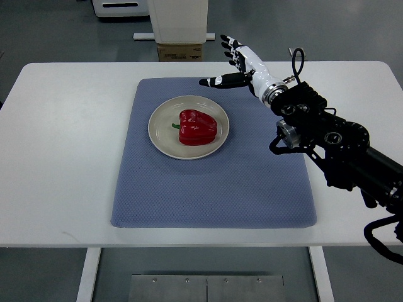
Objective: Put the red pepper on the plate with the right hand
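Observation:
A glossy red pepper (197, 127) with a short green stem lies on its side in the middle of a round beige plate (160, 133). The plate rests on a blue-grey mat (214, 182). My right hand (230, 63) hovers above the mat's far right corner, up and to the right of the plate, clear of the pepper. Its fingers (229, 45) are spread and its thumb points left toward the plate; it holds nothing. The black right arm runs in from the lower right edge. My left arm is out of view.
The mat lies on a white table (69, 157). Beyond the far edge stand a white pedestal (179, 22) and a small cardboard box (181, 52) on the grey floor. A metal plate (208, 288) shows under the table's front edge.

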Robot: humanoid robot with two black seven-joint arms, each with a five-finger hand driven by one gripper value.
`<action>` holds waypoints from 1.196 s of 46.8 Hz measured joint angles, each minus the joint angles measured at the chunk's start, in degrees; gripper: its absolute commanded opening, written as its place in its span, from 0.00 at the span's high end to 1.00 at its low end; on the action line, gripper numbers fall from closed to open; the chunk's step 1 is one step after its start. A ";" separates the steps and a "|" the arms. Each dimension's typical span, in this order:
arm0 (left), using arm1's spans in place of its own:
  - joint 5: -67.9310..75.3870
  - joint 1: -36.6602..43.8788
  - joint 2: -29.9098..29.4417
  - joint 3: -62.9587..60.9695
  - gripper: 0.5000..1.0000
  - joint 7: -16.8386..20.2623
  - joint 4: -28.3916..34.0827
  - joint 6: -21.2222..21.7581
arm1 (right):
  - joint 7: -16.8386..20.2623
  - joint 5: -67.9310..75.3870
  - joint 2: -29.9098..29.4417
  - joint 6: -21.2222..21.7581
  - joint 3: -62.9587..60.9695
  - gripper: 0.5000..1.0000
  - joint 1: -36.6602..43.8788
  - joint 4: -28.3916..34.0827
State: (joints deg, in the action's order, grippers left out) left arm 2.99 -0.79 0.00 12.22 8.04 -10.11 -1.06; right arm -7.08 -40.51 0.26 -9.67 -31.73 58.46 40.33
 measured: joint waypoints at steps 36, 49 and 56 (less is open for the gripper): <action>0.00 0.00 0.00 0.00 0.00 0.00 0.00 0.01 | 2.38 0.08 -0.27 0.02 -24.72 0.00 -8.82 0.46; 0.00 0.00 0.00 0.00 0.00 -0.02 0.00 0.01 | 1.91 0.11 -0.26 -0.16 -33.39 0.00 -10.96 0.48; 0.00 0.00 0.00 0.00 0.00 0.01 0.00 -0.01 | 0.15 0.16 -0.26 -0.17 -34.86 0.00 -12.61 1.59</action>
State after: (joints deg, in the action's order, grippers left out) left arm 2.99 -0.79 0.00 12.22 8.05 -10.11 -1.07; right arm -6.93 -40.34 0.00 -9.84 -66.60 45.84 41.92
